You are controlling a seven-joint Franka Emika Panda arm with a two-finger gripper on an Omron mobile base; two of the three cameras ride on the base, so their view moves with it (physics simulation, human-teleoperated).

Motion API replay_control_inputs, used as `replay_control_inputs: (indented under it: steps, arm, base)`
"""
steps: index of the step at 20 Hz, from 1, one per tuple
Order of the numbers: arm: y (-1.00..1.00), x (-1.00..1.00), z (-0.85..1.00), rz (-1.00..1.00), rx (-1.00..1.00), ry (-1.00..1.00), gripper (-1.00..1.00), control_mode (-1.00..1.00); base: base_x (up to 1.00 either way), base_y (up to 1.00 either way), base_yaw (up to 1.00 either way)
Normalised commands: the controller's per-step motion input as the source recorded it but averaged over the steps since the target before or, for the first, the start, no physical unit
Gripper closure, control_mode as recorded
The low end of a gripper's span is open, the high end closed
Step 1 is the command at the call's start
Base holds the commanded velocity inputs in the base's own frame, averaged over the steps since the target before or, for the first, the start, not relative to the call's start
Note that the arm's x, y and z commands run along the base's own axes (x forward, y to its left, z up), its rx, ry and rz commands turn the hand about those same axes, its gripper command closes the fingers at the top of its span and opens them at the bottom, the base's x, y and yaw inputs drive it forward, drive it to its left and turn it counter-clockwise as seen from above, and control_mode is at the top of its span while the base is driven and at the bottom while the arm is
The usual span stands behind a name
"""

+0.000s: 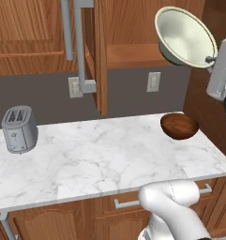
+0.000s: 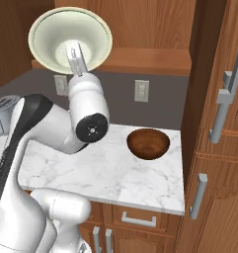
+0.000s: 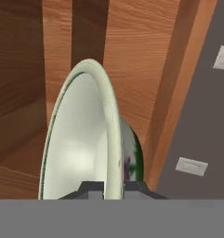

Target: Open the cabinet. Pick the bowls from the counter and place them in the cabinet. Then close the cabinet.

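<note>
Up at the open cabinet point(image 1: 133, 28), the gripper point(image 2: 75, 57) has its jaws clamped on the rim of the cream bowl point(image 1: 184, 37) — 1 finger inside, 1 outside, seen edge-on in the hand view. Bowl is held tipped on its side, mouth facing back toward the base, in front of and slightly above the wooden shelf point(image 2: 140, 59); likely tilted just because a rim pinch lets it hang that way, and held high to clear the shelf lip before going in. Not yet resting on the shelf, as far as I can tell.

Both doors stand swung out (left door edge with its grey bar handle point(image 1: 79, 42) in the left base view), so step 1 looks done.

Brown bowl point(image 2: 148, 143) sits upright on the counter point(image 1: 86, 159) near its right end, under the cabinet, well apart from the toaster point(image 1: 19, 129) — 1 of 2 bowls left to fetch.

Arm pose: raised high, forearm steep, wrist aimed into the cabinet.
</note>
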Motion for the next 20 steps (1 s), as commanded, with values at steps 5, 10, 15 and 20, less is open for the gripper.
replay_control_inputs:
  steps: [5, 10, 15, 20]
  arm:
    - [0.21, 0.6, 0.02, 0.15, -0.1, 0.0, 1.0, -1.0]
    - [0.15, 0.57, 0.01, 0.1, -0.07, 0.12, 1.0, -1.0]
    - [0.19, 0.64, 0.0, 0.06, -0.09, 0.11, 1.0, -1.0]
    - [0.31, 0.63, 0.0, 0.0, -0.13, 0.05, 1.0, -1.0]
  base:
    - [0.0, 0.0, 0.0]
    - [0.0, 0.0, 0.0]
    - [0.0, 0.0, 0.0]
    - [0.0, 0.0, 0.0]
